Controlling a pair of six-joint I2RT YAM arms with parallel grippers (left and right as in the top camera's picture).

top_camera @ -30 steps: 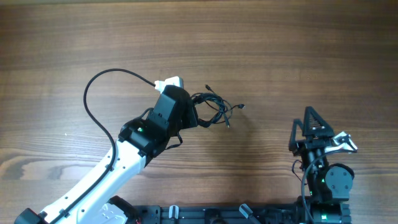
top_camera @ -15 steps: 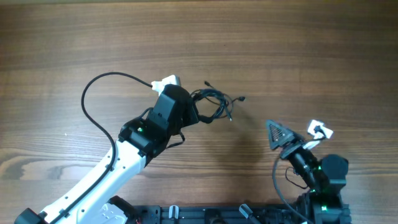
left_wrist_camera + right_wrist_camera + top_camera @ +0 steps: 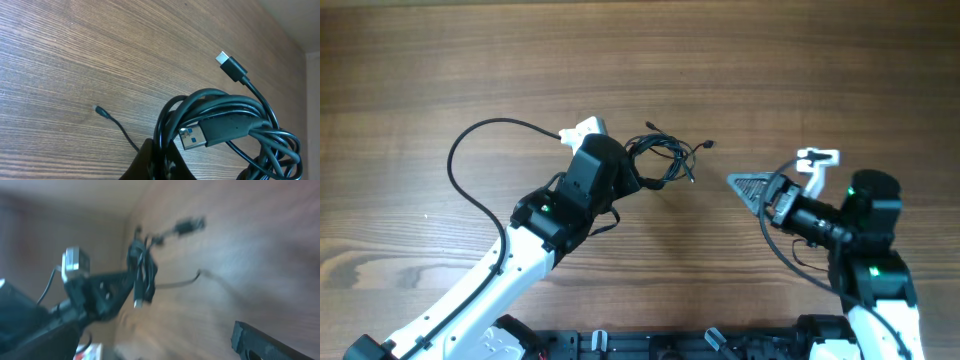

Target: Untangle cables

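The cables (image 3: 663, 160) are a small tangle of thin black cords near the table's middle, with plug ends sticking out to the right (image 3: 708, 145). My left gripper (image 3: 632, 178) is shut on the tangle's left side. In the left wrist view the cables (image 3: 235, 125) loop out of my shut fingers (image 3: 150, 162), with a USB-A plug (image 3: 220, 131) and a smaller plug (image 3: 231, 65) showing. My right gripper (image 3: 735, 182) stands open, pointing left, a short way right of the tangle. The blurred right wrist view shows the cables (image 3: 142, 270) ahead and one finger (image 3: 265, 342).
A thicker black arm cable (image 3: 460, 165) arcs over the wood left of the left wrist, ending at a white connector (image 3: 582, 130). The arm bases sit along the near edge (image 3: 650, 345). One loose cord end (image 3: 100, 110) hangs above the table.
The right arm has swung from the near edge up and left, turning its open gripper toward the tangle. The left gripper has shifted the tangle slightly farther away.
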